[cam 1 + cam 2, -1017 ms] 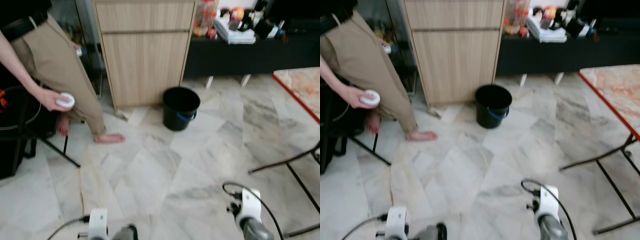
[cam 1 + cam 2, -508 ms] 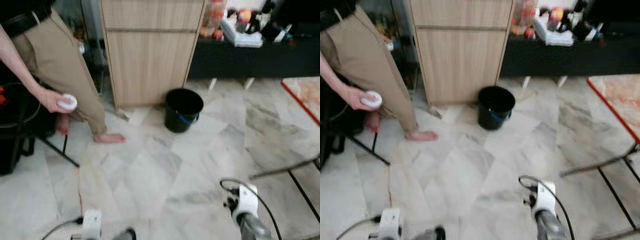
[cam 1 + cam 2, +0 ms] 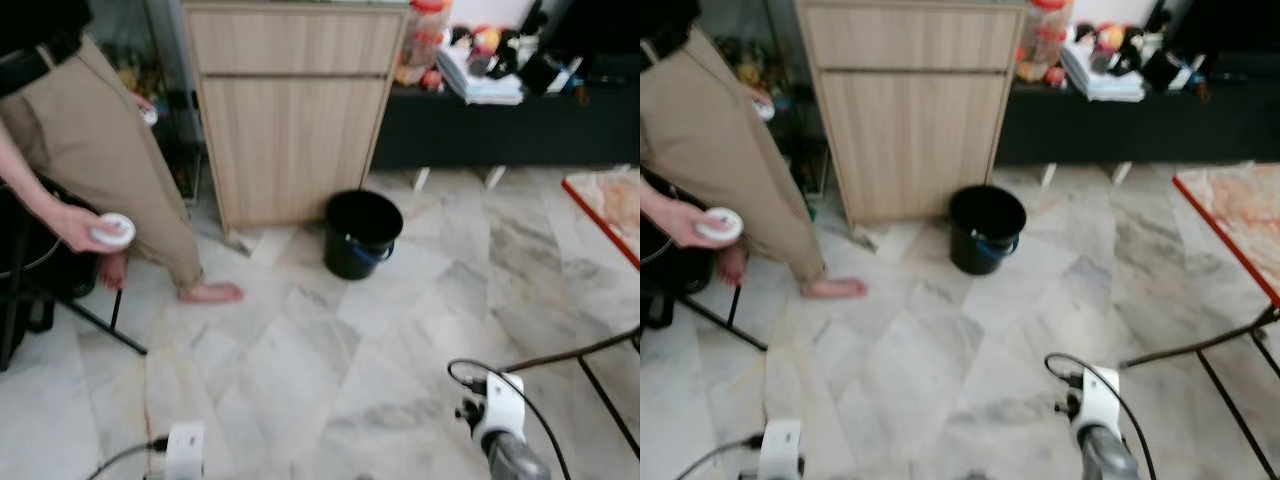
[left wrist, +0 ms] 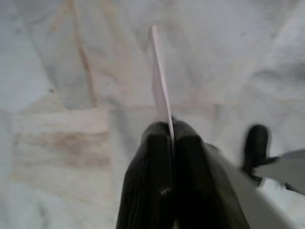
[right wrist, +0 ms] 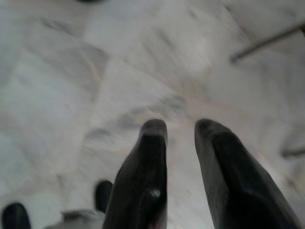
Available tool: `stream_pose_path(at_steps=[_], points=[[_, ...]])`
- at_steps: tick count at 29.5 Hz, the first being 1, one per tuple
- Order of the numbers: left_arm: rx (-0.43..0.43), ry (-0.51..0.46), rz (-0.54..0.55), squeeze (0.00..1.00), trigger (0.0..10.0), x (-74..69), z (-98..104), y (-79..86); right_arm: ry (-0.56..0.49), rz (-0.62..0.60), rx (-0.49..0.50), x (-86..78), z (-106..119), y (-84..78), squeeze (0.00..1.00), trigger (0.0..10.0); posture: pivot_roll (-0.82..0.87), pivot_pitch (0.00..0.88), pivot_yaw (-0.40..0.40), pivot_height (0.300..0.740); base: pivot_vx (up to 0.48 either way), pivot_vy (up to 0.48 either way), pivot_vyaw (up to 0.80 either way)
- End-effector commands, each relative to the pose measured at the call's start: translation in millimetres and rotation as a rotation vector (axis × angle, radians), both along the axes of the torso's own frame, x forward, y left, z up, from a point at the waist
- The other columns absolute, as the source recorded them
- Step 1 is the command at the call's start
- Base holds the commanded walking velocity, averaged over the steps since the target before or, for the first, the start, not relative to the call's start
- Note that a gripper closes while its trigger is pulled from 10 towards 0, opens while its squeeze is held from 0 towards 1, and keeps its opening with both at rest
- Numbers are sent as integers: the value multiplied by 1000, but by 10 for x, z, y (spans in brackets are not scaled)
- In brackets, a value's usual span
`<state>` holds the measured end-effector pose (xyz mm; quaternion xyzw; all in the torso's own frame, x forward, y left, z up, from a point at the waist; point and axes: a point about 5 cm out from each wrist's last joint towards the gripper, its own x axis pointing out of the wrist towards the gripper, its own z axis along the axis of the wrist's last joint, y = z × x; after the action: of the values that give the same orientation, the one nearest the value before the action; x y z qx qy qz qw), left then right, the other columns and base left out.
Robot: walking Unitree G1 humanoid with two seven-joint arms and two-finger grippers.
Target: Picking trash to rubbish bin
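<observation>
Nearest the robot, the left gripper [image 4: 167, 138] has its two black fingers pressed together on a thin, flat, pale strip of trash [image 4: 159, 81], perhaps a slip of paper or card, seen edge-on in the left wrist view. The strip's long axis runs straight out from the fingertips, in line with the fingers, and it hangs over bare marble floor [image 3: 300, 380] without touching it. The right gripper [image 5: 178, 131] carries nothing; its fingers stand a little apart over the same floor, and that arm is moving. In the head views the two white wrist housings sit at the bottom edge, left [image 3: 184, 447] and right [image 3: 497, 405]. Well ahead across open tiles stands the black rubbish bin [image 3: 362, 233], upright and open-topped, just in front of a wooden cabinet [image 3: 290, 110]. The bin lies forward and slightly toward the right of centre, so the loaded left arm has the longer reach across; the judgement is that the robot must walk closer before the strip can be brought over the rim and let go. To the far left a person [image 3: 90, 170] stands barefoot, a hand [image 3: 85, 228] holding a small round white object [image 3: 113, 230], well clear of the path. A dark low shelf [image 3: 500, 110] with clutter lies behind, and a red-edged table [image 3: 1240, 225] on the right.
</observation>
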<state>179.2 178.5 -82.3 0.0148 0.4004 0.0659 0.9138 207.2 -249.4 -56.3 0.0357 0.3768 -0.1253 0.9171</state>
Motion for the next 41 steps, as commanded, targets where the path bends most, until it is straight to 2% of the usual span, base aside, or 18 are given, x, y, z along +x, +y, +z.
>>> stream_pose_path(at_steps=[1, 8, 18, 41], points=[[9, 55, -6, 0, 10000, -133, -66, 23, -2, -6, 13, 25, 4, 28, 0, 10000, 59, 151, -128, 740, 326, 0, 0], [11, 52, -12, 0, 10000, -115, -58, 33, -11, -9, 24, 30, 3, 47, 0, 10000, 59, 145, -122, 740, 328, 0, -649], [16, 57, -20, 0, 10000, -123, -60, 53, -19, -11, 28, 29, -1, 66, 0, 10000, 60, 133, -111, 740, 327, 0, 0], [23, 61, 1, 0, 10000, -142, -62, 109, -24, -36, 47, 26, -16, 111, 0, 10000, 75, 187, -101, 740, 327, 0, -70]])
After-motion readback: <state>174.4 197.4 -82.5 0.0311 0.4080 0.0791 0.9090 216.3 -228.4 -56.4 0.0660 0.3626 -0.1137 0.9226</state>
